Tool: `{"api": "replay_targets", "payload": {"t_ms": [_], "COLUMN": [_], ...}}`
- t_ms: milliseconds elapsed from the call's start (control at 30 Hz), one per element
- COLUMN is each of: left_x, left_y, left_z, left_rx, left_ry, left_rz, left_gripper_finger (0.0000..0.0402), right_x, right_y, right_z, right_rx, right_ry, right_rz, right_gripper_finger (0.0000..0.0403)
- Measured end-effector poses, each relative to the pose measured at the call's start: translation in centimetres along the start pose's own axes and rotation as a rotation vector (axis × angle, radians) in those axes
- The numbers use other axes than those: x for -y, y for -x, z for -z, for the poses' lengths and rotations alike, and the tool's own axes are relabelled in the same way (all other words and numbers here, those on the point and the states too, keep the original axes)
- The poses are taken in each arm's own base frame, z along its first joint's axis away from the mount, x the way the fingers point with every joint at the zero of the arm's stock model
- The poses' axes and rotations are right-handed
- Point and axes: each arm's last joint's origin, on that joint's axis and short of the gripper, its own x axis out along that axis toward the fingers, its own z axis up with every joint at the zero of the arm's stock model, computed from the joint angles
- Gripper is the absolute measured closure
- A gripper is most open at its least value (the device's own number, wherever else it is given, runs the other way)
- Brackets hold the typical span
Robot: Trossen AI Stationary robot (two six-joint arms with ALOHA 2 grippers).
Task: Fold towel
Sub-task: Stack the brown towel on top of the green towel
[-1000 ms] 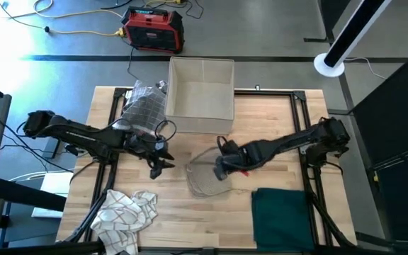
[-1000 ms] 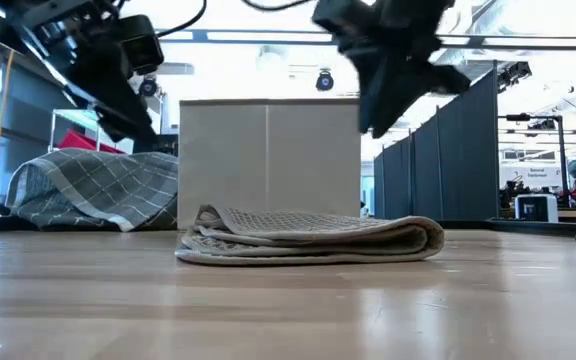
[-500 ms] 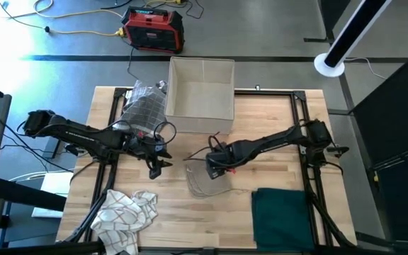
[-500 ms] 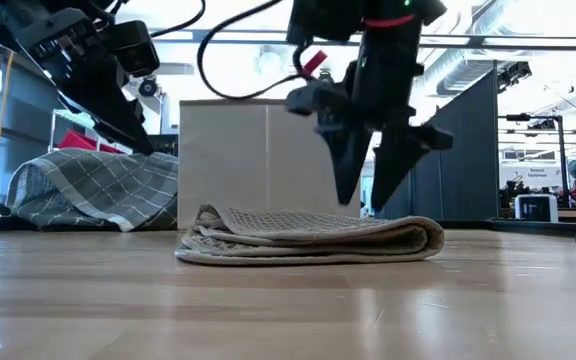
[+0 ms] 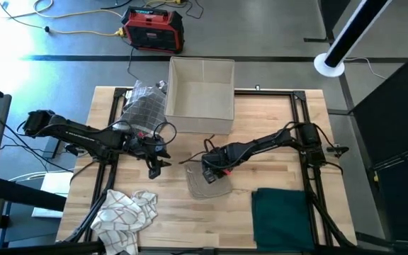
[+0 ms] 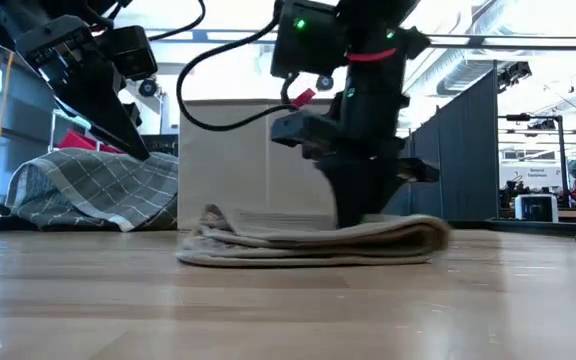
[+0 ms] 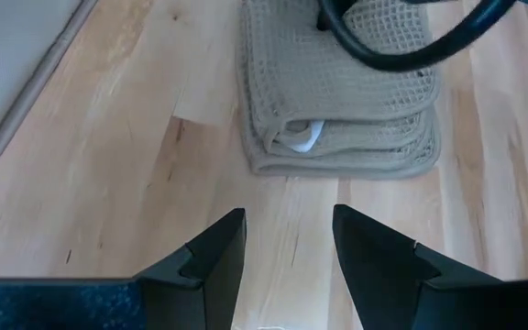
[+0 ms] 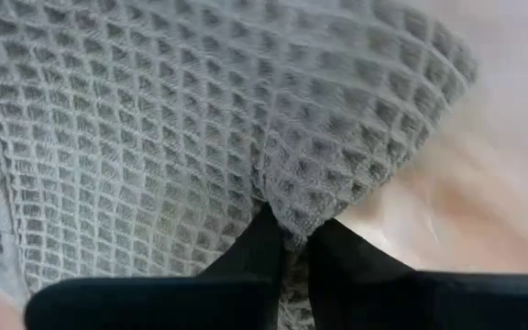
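On the wooden table (image 5: 275,134), right gripper (image 8: 287,240) is pinching the folded towel (image 6: 308,240); left gripper (image 7: 287,243) is hovering open nearby.

1. Folded towel (image 5: 205,183) lying near the middle of the table (image 5: 275,127), toward the front edge.
2. Right gripper (image 5: 207,175) down on top of that towel, fingers (image 8: 266,240) pinched on its fabric.
3. Left gripper (image 5: 155,168) hanging above the tabletop to the towel's left, fingers apart, well clear of the cloth.
4. Open box (image 5: 202,95) behind the towel, at the table's rear edge.
5. Checked cloth (image 5: 144,108) heaped just left of the box.
6. Crumpled cloth (image 5: 125,214) at the front left corner.
7. Folded cloth (image 5: 282,215) at the front right corner.
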Motion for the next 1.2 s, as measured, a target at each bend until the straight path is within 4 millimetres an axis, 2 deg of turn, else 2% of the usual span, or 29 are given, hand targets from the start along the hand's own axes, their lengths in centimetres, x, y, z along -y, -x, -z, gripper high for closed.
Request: {"api": "replay_targets", "payload": {"t_ms": [67,133,200,267,400,600,733,867,1000,1200], "left_x": [0.0,0.0,-0.1,-0.1,-0.5,-1.2,-1.6,-1.9,-2.0,-2.1], "left_y": [0.0,0.0,0.0,0.0,0.0,0.0,0.1,0.1,0.1,0.1], "left_z": [0.0,0.0,0.0,-0.2,-0.7,-1.4,-2.0,-2.3,-2.3,-2.3], "left_rx": [-0.001,0.001,0.009,0.029,0.072,0.110,0.153,0.170,0.165,0.163], "left_ry": [-0.008,-0.023,-0.026,-0.050,-0.134,-0.169,-0.195,-0.193,-0.191,-0.189], "left_rz": [-0.001,-0.006,-0.023,-0.043,-0.074,-0.060,-0.026,0.005,0.030,0.029], "left_gripper_finger": [0.0243,0.0243,0.0243,0.0243,0.0243,0.0243,0.0243,0.0243,0.0243,0.0243], "right_x": [-0.2,-0.5,-0.8,-0.9,-1.4,-1.8,-0.6,1.2,2.7,4.3], "right_y": [1.3,3.4,5.4,6.6,8.9,10.7,12.0,14.2,15.4,15.8], "right_z": [0.6,1.5,2.6,4.1,7.7,13.9,17.5,20.2,21.4,22.5], "right_rx": [-0.003,0.017,0.029,0.020,-0.018,-0.110,-0.128,-0.072,-0.115,-0.144], "right_ry": [-0.018,-0.041,-0.072,-0.115,-0.200,-0.338,-0.435,-0.532,-0.508,-0.487], "right_rz": [-0.027,-0.065,-0.103,-0.112,-0.153,-0.171,-0.092,-0.065,0.007,0.160], "right_gripper_finger": [0.0385,0.0385,0.0385,0.0385,0.0385,0.0385,0.0385,0.0385,0.0385,0.0385]}}
